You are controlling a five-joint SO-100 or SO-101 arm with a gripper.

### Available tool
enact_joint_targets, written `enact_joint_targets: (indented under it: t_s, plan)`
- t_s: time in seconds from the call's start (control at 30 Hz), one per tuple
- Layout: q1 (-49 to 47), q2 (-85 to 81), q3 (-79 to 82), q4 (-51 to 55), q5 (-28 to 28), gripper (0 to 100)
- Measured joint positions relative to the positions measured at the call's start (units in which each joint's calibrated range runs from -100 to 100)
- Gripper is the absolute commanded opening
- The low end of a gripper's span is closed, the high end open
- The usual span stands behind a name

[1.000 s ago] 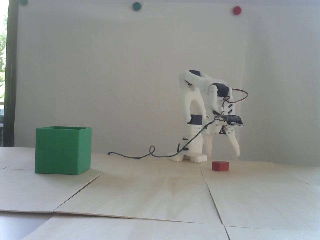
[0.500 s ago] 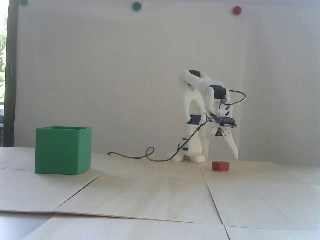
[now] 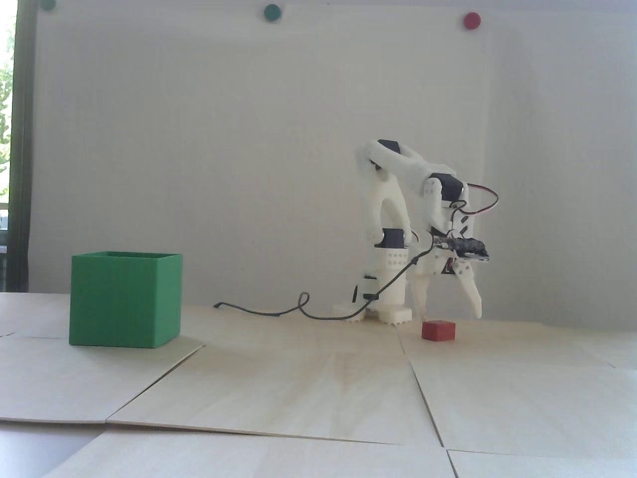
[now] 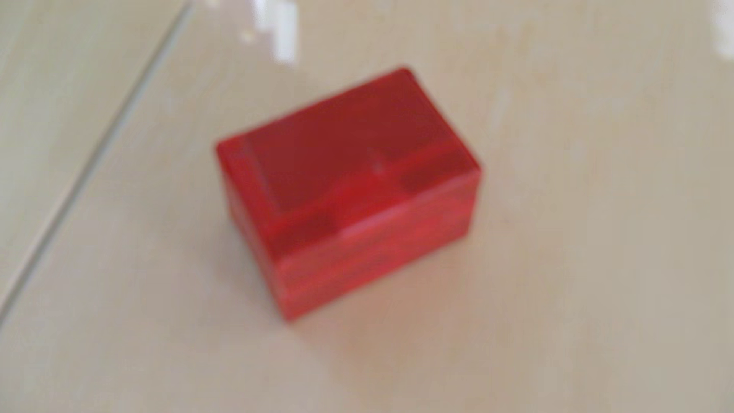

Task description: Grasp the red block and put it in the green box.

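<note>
The red block (image 3: 439, 330) lies flat on the pale wooden table, right of centre in the fixed view. My white gripper (image 3: 451, 315) hangs just above and slightly behind it, open and empty, with one fingertip (image 3: 423, 313) at the block's left end and the other off to its right. In the blurred wrist view the red block (image 4: 349, 190) fills the middle, and my gripper (image 4: 502, 35) shows only as two white fingertips (image 4: 278, 35) at the top edge, wide apart. The green box (image 3: 124, 298) stands open-topped far to the left.
The arm's white base (image 3: 393, 298) stands behind the block, and a black cable (image 3: 278, 312) trails left from it across the table. Seams run between the wooden panels (image 3: 318, 378). A pale grey surface shows at the front left corner. Round green and red dots sit on the wall.
</note>
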Motion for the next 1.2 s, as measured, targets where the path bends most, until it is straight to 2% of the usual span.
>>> enact_joint_targets:
  t_s: [0.17,0.37,0.87,1.03,1.2]
  plan:
    - [-0.08,0.00,3.40,-3.99,-0.05,37]
    - [-0.53,0.00,3.67,-3.99,-0.05,37]
    - [-9.63,0.00,3.67,-3.41,1.59,38]
    - [-9.55,0.00,3.67,-3.41,1.59,38]
    - [-4.43,0.00,2.42,-2.75,1.59,38]
